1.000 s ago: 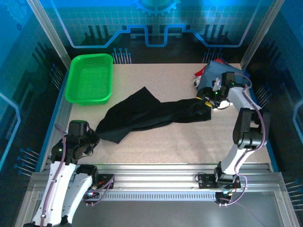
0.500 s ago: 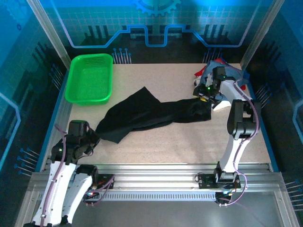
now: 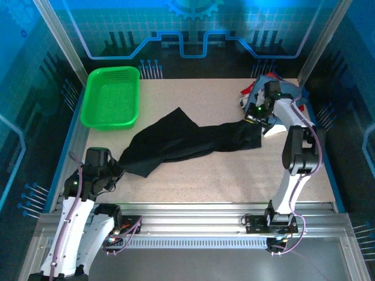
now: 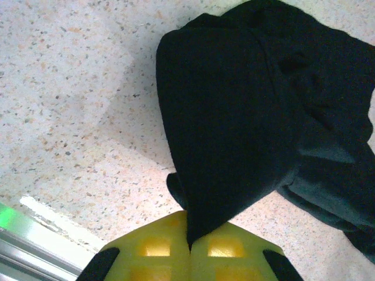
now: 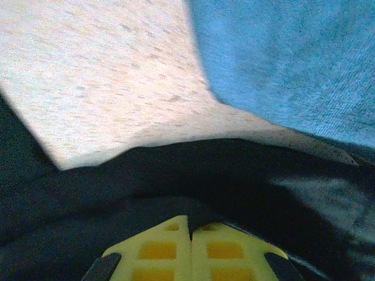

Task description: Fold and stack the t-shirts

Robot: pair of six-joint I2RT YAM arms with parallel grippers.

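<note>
Black t-shirt (image 3: 187, 140) spans left end effector (image 4: 188, 237) to right end effector (image 5: 190, 229) overhead — wrist views show both pinching it.

The right arm (image 3: 291, 114) hides part of the folded t-shirts (image 3: 255, 88); the left wrist view crops the black t-shirt (image 4: 246, 111).

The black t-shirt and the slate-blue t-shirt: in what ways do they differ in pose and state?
The black t-shirt lies stretched long across the table; the slate-blue t-shirt sits compact at the far right corner. The black t-shirt is pinched at its ends by the left gripper and the right gripper; the slate-blue t-shirt is held by neither. Both are soft cloth resting on the table.
</note>
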